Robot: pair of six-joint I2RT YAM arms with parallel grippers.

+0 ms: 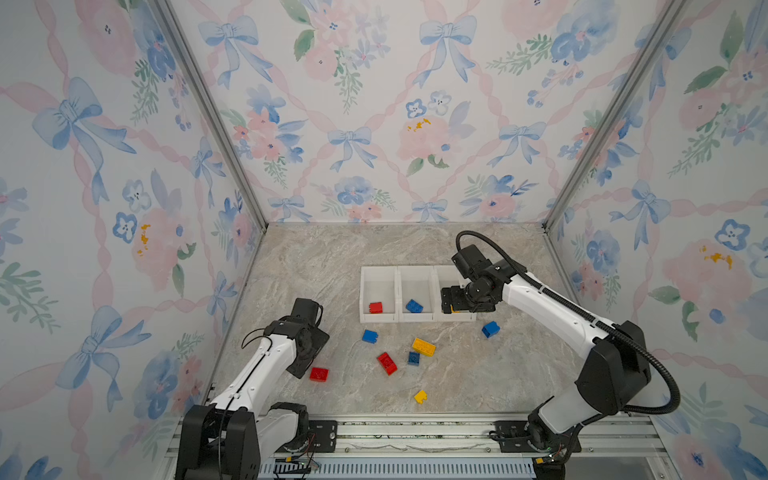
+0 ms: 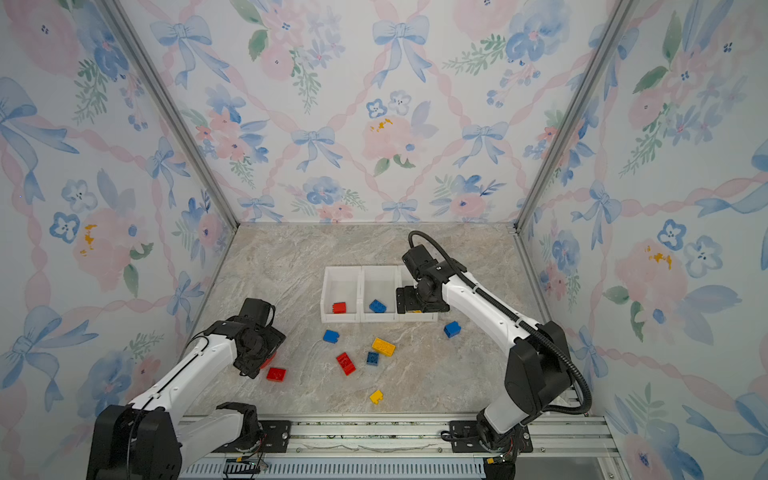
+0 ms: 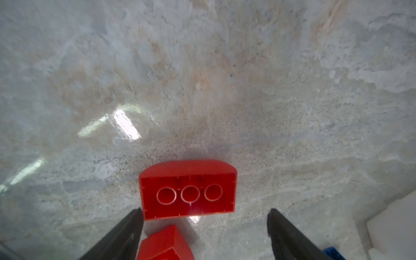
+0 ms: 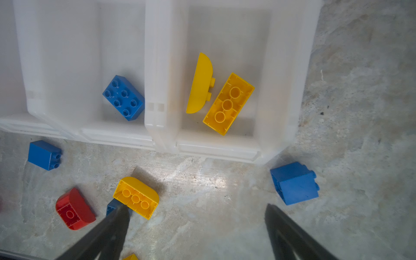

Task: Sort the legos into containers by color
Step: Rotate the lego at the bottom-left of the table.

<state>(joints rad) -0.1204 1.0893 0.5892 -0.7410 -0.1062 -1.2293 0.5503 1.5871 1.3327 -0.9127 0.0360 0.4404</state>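
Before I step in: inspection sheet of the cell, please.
Surface: marble-look tabletop, no spills seen.
Job's things: three joined white bins; one end holds a red brick, the middle a blue brick, the other end two yellow bricks; loose bricks in red, blue and yellow lie in front.
Clutter: nothing seen.
Hands: left hand open by a loose red brick, holding nothing; right hand open near the yellow bin's front, holding nothing.
Cables: black hose loops off the right arm; thin wire on the left arm.
Surroundings: floral walls, metal posts, front rail.
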